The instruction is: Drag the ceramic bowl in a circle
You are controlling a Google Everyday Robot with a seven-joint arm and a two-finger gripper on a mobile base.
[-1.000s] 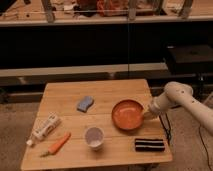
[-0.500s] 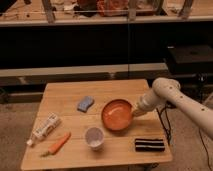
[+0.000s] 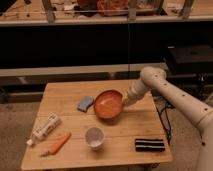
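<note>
**A:** Entry one, the task's thing?

**B:** Ceramic bowl (image 3: 107, 104): orange, wide and shallow, with a paler glossy inside. It is held above the wooden table (image 3: 131, 126), a little behind the middle and toward the right.

**A:** The tool?

**B:** Gripper (image 3: 125, 102): at the bowl's right rim and touching it. It is carried by a pale arm (image 3: 167, 89) that reaches in from the right. Whether it is pinching the rim or only pressed against it, I cannot tell.

**A:** Neighbours, going outward?

**B:** Blue sponge (image 3: 85, 103), just beside the bowl on the left. White cup (image 3: 94, 137), near the bowl, toward the front edge. Dark bar (image 3: 150, 145) at the front right. Carrot (image 3: 59, 144) and white tube (image 3: 45, 128) at the front left, well apart from the bowl.

**A:** Step in hand?

**B:** Judged as carrying the bowl through the air, with contact made at the rim. How much of the circle is done cannot be read from here.

**A:** Next move?

**B:** It calls for a curved sweep with steady contact and the bowl kept level above the wood. The arc must pass clear of the sponge and the cup, or it will shove them along.
</note>
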